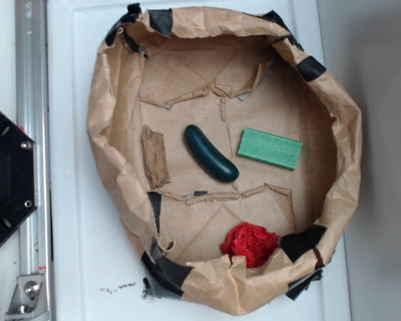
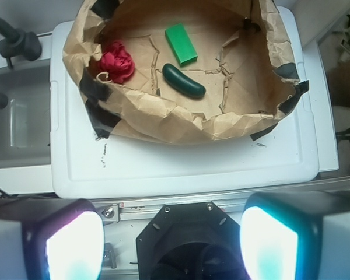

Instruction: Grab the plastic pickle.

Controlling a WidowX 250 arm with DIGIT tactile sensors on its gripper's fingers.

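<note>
Exterior view, left to right: black robot base at the far left edge on a metal rail; white tabletop; then the brown paper nest with black tape on its rim; inside it the brown wood piece on the left, the plastic pickle in the middle, the light-green block to the right, the red crumpled thing near the bottom rim.

Progress: nothing done yet as far as I can judge; my gripper is not in the exterior view at all; in the wrist view my two fingers sit wide apart at the bottom corners, nothing between them, well back from the nest and over the base side; the whole approach, descent and closing on the pickle are left.

Pickle: dark green, glossy, oblong with rounded ends, slightly curved; lies flat on the paper floor, diagonal, free on all sides; not touching wood or block, each just beside it; in the wrist view it lies just below the block, right of the red thing; smooth surface likely slips, so I'd grip across the short width.
</note>
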